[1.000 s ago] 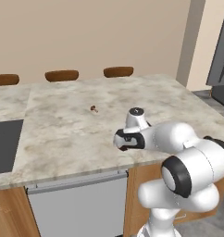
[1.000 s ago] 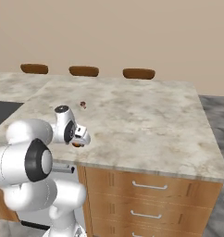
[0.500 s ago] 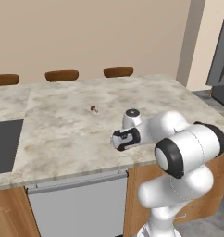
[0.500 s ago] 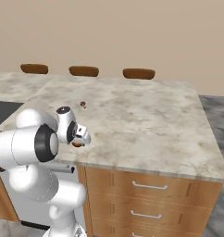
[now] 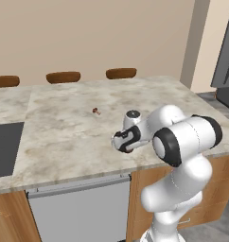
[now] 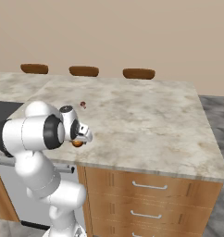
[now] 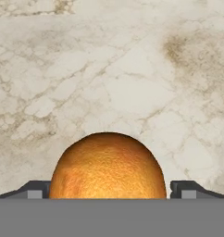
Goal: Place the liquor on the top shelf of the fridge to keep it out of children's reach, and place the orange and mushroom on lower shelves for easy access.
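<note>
At the bottom middle of the hand view, the orange (image 7: 108,166) sits on the counter (image 7: 132,69) between the gripper (image 7: 109,190) tips, which are spread wide on each side, likely so they can close on it. Its bottom is cut off. Farther back, left of middle in the left base view, lies the tiny mushroom (image 5: 96,111).

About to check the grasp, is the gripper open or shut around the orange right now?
Open. In the hand view the gripper has one fingertip on each side of the orange, which rests on the marble counter.
</note>
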Motion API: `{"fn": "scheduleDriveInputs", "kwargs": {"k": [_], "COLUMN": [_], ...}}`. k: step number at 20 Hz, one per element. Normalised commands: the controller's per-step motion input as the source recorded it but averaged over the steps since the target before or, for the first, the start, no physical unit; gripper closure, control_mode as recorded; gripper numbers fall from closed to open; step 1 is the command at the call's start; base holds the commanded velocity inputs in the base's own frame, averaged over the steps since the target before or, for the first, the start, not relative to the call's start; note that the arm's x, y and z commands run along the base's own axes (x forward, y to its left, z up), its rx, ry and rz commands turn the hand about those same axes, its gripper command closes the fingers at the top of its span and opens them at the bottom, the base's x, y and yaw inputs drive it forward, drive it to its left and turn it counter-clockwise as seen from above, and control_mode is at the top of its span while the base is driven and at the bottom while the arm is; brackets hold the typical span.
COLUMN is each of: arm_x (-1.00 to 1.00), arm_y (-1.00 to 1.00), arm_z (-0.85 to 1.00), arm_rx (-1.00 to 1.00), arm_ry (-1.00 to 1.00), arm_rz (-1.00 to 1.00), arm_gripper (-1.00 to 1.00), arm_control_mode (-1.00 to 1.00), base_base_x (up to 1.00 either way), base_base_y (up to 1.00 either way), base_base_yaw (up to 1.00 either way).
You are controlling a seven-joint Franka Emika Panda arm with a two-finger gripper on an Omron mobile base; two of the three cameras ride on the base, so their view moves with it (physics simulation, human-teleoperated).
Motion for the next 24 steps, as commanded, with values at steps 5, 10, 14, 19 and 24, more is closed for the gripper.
{"fn": "scheduleDriveInputs", "kwargs": {"k": [5, 10, 14, 19, 24], "arm_x": [0.10, -0.02, -0.22, -0.17, -0.69], "arm_y": [0.01, 0.00, 0.00, -0.12, -0.36], "arm_z": [-0.21, -0.37, -0.49, -0.08, 0.81], "arm_rx": [0.00, 0.00, -0.01, 0.07, 0.19], "arm_ry": [0.00, 0.07, 0.09, -0.23, -0.53], "arm_rz": [0.00, 0.00, 0.00, 0.00, 0.00], "arm_gripper": [1.00, 1.00, 1.00, 1.00, 1.00], "arm_control_mode": [-1.00, -1.00, -1.00, -1.00, -1.00], "base_base_x": [0.00, 0.00, 0.00, 0.00, 0.00], "base_base_y": [0.00, 0.00, 0.00, 0.00, 0.00], "base_base_yaw": [0.00, 0.00, 0.00, 0.00, 0.00]}}
